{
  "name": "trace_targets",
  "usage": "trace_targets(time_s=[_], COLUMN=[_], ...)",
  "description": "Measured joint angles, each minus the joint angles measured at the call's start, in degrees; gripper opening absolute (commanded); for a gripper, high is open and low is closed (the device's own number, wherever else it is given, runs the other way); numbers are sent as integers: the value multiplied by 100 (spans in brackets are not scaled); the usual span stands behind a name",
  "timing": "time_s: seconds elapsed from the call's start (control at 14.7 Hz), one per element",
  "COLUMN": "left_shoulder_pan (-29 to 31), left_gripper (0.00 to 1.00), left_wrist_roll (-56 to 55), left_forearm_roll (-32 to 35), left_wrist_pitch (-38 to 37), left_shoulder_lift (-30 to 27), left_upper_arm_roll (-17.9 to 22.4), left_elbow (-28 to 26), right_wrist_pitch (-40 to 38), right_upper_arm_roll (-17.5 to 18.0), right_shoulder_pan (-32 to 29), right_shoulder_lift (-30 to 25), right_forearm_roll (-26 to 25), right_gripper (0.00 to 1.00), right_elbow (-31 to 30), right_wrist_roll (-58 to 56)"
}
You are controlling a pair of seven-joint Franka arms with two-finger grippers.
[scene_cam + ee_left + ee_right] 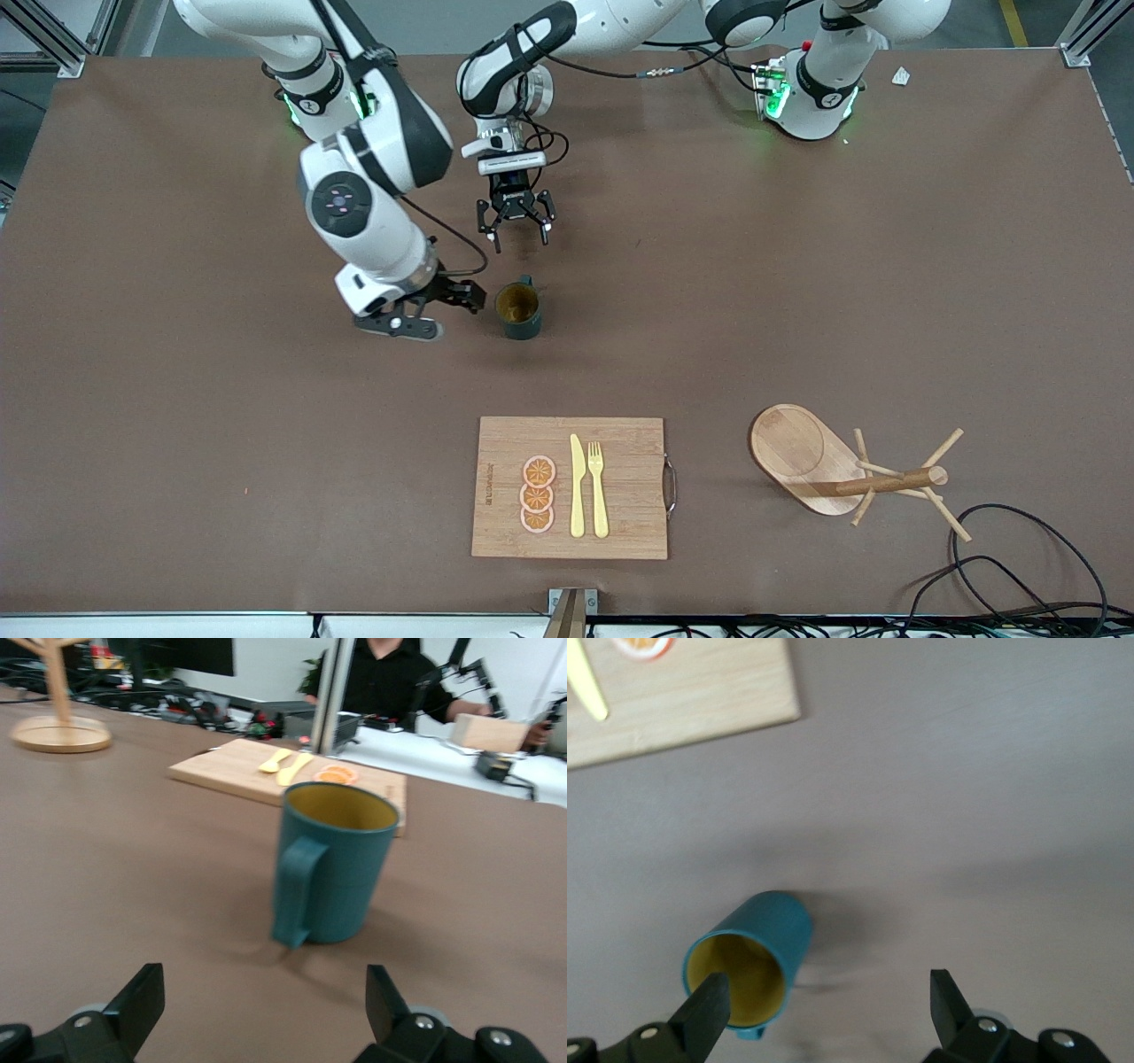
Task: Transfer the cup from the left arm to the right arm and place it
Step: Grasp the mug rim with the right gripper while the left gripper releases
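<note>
The cup point(518, 310) is a dark teal-green mug with a mustard-brown inside. It stands upright on the brown table, held by neither gripper. My left gripper point(516, 226) is open and empty, low over the table just on the robots' side of the cup. In the left wrist view the cup point(332, 868) stands ahead of the open gripper point(264, 1001), handle toward it. My right gripper point(465, 297) is open and empty, close beside the cup toward the right arm's end. In the right wrist view the cup point(749, 957) lies partly under one finger of the gripper point(828, 1005).
A wooden cutting board point(620, 461) with a yellow knife, a fork and orange slices lies nearer the front camera. A wooden peg rack point(824, 470) stands toward the left arm's end. Black cables point(1019, 567) loop at the table's front edge.
</note>
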Motion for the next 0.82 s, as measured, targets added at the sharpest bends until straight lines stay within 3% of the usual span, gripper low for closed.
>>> trace_targets(time_s=[0.41, 0.82], left_shoulder_pan=[7, 171], left_gripper=[100, 100], left_wrist_roll=[259, 381], left_forearm_roll=[-1357, -2753], left_wrist_pitch=[-478, -491], left_shoulder_lift=[-457, -1790], left_upper_arm_roll=[-342, -378], left_elbow=[-32, -953], right_wrist_pitch=[914, 933], right_upper_arm_roll=[-1, -1], right_shoulder_pan=[537, 849], right_shoulder_lift=[510, 585], right_forearm_roll=[0, 0], right_gripper=[100, 100], right_elbow=[-259, -346], right_wrist_roll=[58, 62])
